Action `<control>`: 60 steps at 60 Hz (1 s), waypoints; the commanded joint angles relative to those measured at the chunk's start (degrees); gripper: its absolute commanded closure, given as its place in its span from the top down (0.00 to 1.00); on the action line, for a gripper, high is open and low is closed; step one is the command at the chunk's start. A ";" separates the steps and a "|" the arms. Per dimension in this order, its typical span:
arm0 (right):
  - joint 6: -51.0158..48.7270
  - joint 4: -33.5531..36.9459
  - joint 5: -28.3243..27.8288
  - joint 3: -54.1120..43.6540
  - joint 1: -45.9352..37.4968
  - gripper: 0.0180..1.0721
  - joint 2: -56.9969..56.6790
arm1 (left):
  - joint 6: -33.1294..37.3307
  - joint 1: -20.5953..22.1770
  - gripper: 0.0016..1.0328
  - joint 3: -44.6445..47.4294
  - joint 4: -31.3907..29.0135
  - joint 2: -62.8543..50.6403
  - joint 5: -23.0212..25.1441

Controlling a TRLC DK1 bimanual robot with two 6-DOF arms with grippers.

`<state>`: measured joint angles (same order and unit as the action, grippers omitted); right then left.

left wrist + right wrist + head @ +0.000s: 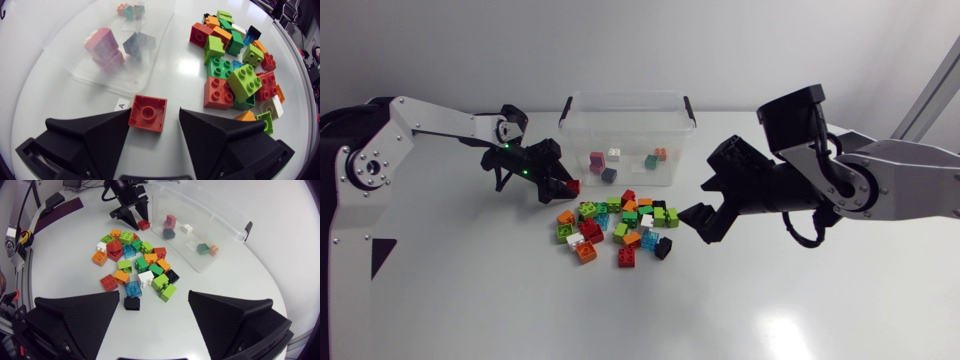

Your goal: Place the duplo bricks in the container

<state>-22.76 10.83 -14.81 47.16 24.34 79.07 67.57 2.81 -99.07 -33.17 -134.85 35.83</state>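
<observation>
We're over the smooth white counter (470,290). Our left end effector (155,115) sits just beside the container's near wall, matte black wedge fingers apart. A red brick (147,113) sits between them, showing a square face with one round ring at its middle. It touches one finger's tip, and there's a gap at the other, so nothing is clamped.

The container (582,140) is a clear plastic tub, rectangular, with black clips (690,108) on its short sides. Five pieces lie on its floor: a dark pink brick (597,160), a white brick (614,154) and a navy brick (609,174), then a teal brick (650,160) and an orange brick (660,153) touching each other.

In front of the tub spreads the loose pile (620,222) of glossy studded bricks in reds, greens, oranges, blues, black and white. Some are stacked, some tipped on their sides.

Our right end effector (154,297) hovers just beside the pile on our right, broad fingers wide apart, holding nothing.
</observation>
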 commanded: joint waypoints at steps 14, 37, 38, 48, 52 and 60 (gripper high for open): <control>-0.61 -2.04 -0.05 -1.19 0.36 0.95 2.14 | 3.18 -0.44 0.35 -1.39 -5.06 -0.94 0.90; 7.30 0.60 8.39 8.39 0.80 0.92 15.85 | 0.54 0.27 0.28 10.56 -4.71 11.54 0.82; 7.82 0.95 8.57 8.83 0.89 0.92 16.38 | 0.28 0.27 0.28 10.91 -4.63 12.15 0.82; 12.66 6.22 10.50 14.63 1.41 0.89 21.48 | -3.67 0.44 0.26 14.87 -2.69 18.39 0.73; 14.41 8.33 12.08 16.39 1.94 0.89 23.24 | -5.78 0.44 0.26 16.54 -1.37 21.12 0.82; 17.40 10.88 13.75 18.76 2.73 0.88 25.61 | -10.53 0.62 0.25 19.88 1.88 26.30 0.73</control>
<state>-8.67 20.01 -2.26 64.27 26.22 102.52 60.69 2.83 -81.91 -32.40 -111.98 35.99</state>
